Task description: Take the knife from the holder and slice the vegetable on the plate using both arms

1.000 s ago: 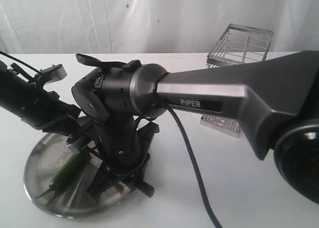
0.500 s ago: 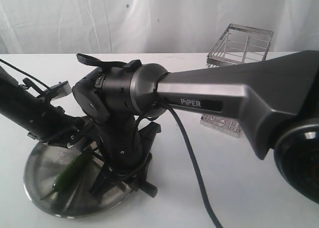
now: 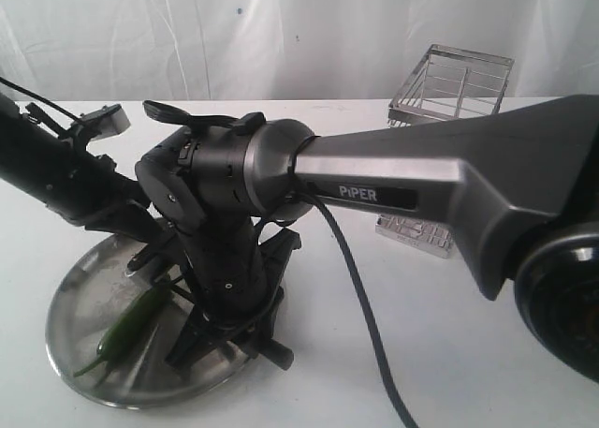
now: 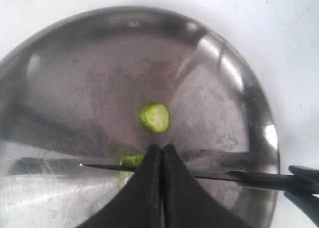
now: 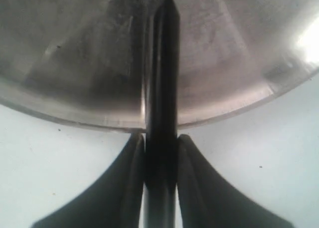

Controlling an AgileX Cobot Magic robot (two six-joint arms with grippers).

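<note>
The steel plate [image 3: 80,302] holds the green chili pepper [image 3: 131,323], which lies lengthwise near its front left. In the left wrist view a cut round slice [image 4: 155,117] rests on the plate [image 4: 75,63], and the rest of the chili [image 4: 130,161] shows just behind the knife blade [image 4: 99,166]. My left gripper [image 4: 162,148] is shut, its tips pressed together just above the blade with nothing seen between them. My right gripper [image 5: 160,138] is shut on the knife's black handle [image 5: 160,88] at the plate's rim [image 5: 75,115]. The wire holder [image 3: 454,83] stands at the back right.
The near lower end of the wire holder shows below the arm that hides its middle. The large PIPER arm [image 3: 402,189] crosses the middle of the exterior view and hides part of the plate. A white curtain hangs behind the table.
My left arm dipped toward the plate half a second ago and has since lifted up and back. The right arm and knife have barely moved.
</note>
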